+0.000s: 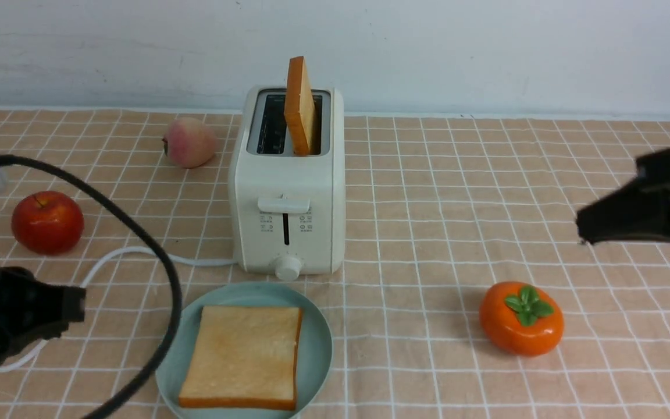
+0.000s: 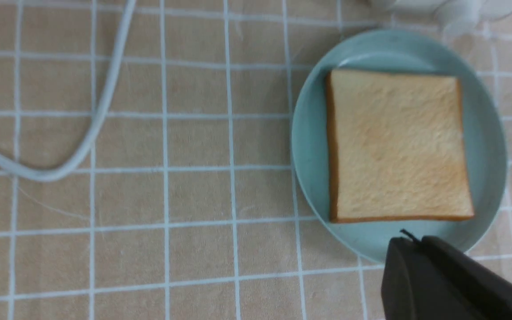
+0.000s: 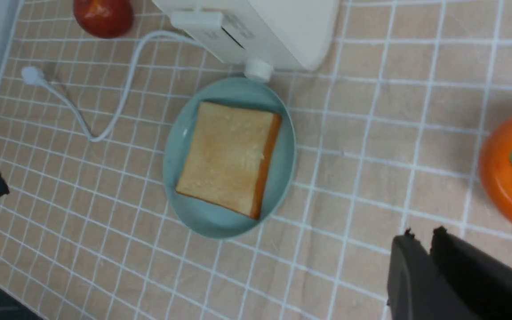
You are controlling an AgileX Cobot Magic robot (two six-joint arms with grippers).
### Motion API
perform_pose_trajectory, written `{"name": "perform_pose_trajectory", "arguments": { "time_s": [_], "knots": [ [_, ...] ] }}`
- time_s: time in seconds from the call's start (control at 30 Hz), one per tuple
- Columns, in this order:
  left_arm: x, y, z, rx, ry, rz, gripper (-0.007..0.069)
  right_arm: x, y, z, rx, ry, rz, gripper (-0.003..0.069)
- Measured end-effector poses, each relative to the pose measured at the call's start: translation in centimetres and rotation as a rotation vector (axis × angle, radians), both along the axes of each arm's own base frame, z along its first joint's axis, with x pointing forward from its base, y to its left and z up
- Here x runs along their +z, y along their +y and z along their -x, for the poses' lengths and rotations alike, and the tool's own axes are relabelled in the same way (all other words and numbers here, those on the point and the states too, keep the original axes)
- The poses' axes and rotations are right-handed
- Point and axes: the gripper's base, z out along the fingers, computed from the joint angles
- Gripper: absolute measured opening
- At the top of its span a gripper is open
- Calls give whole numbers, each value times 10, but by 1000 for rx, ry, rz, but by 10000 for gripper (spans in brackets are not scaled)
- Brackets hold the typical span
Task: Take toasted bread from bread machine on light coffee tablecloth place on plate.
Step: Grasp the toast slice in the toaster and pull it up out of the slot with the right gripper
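Note:
One slice of toasted bread (image 1: 301, 113) stands upright in the right slot of the cream bread machine (image 1: 288, 192); the left slot looks empty. A second slice (image 1: 245, 355) lies flat on the mint-green plate (image 1: 317, 337), just in front of the machine on the light coffee tablecloth (image 1: 439, 203). My left gripper (image 2: 409, 240) is shut and empty, hovering well above the cloth to the left of the plate. My right gripper (image 3: 422, 233) hangs over bare cloth at the right, tips only a narrow slit apart, holding nothing.
A red apple (image 1: 47, 222) and a peach (image 1: 189, 141) sit left of the machine. An orange persimmon (image 1: 521, 319) lies at the front right. The machine's white cord (image 1: 137, 253) runs left, and a black cable (image 1: 154, 262) arcs over the front left.

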Motion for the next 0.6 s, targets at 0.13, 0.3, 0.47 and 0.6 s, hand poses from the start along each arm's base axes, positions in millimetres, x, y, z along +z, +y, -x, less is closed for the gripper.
{"name": "perform_pose_trajectory", "arguments": {
  "time_s": [0.13,0.3,0.47,0.6],
  "knots": [
    [16,3,24,-5,-86,10,-14,4,52,-32,129,-63,46,97],
    [26,7,53,-13,-144,16,-14,9,112,-76,184,-137,100,191],
    [31,11,86,-15,-169,32,-14,8,155,-138,132,-270,135,369],
    [35,14,115,-25,-236,57,-14,-9,174,-179,92,-324,110,483]
  ]
}}
